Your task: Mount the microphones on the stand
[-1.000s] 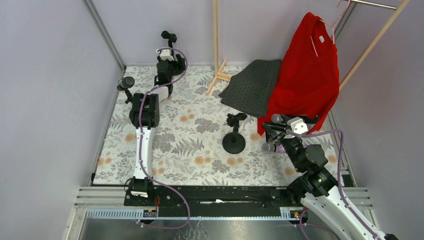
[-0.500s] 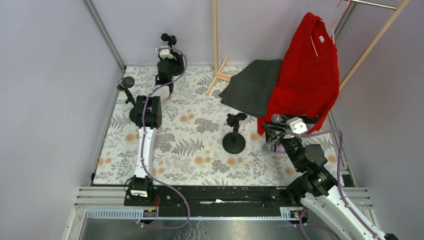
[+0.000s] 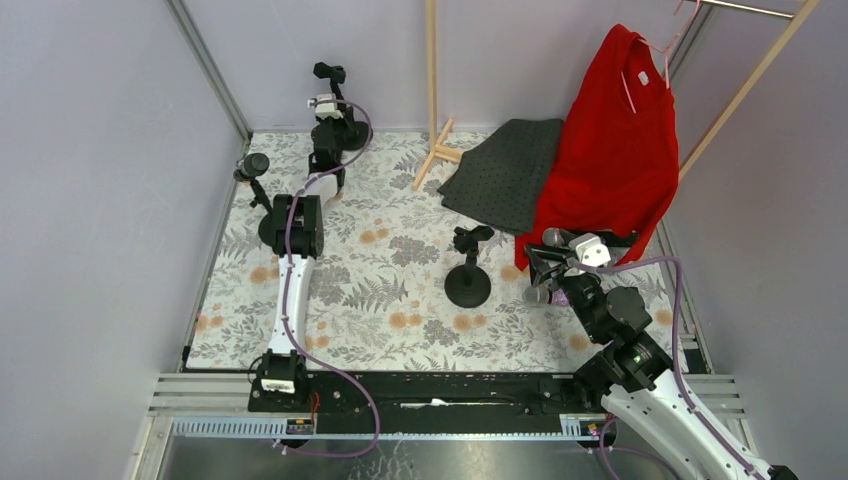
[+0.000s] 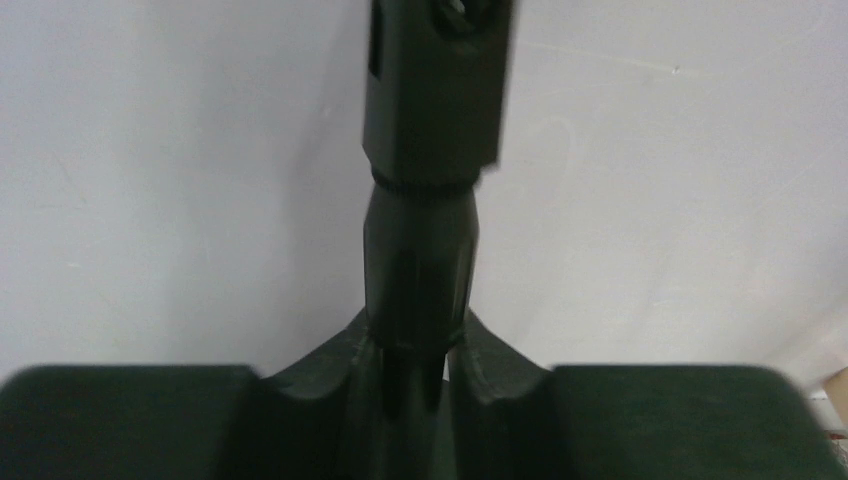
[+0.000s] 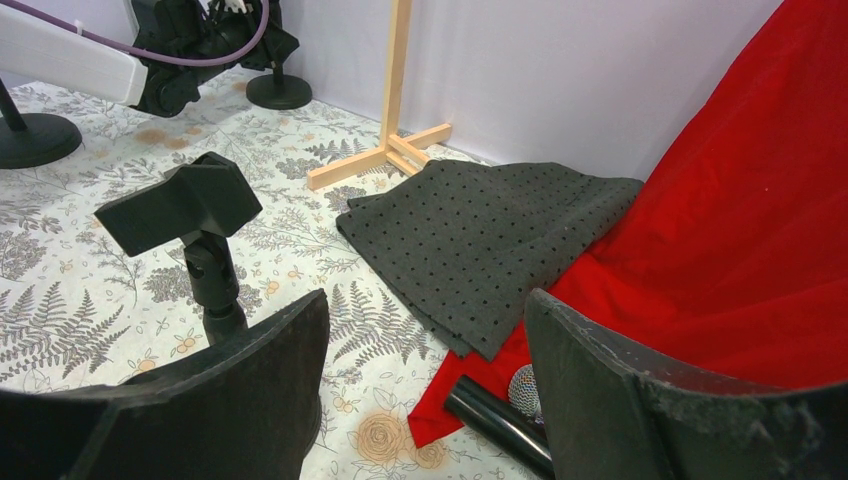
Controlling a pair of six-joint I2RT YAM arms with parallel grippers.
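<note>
Two arms: both reaching out over the floral tablecloth [image 3: 380, 300].
Left gripper [image 4: 410, 345]: clamping tight on the far stand [image 4: 418, 240], at the back wall.
Middle stand [image 3: 467, 285]: standing upright, apart from both grippers.
Right gripper [image 5: 425, 310]: hanging wide open well above the microphones [image 5: 495, 415], which are lying at the red shirt's [image 5: 720, 270] hem.

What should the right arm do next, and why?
Probably lower the right gripper onto the black microphone and close. Its jaws stand open and empty, the microphone lies well below them beside the red shirt, and the nearby stand clip is empty.
</note>
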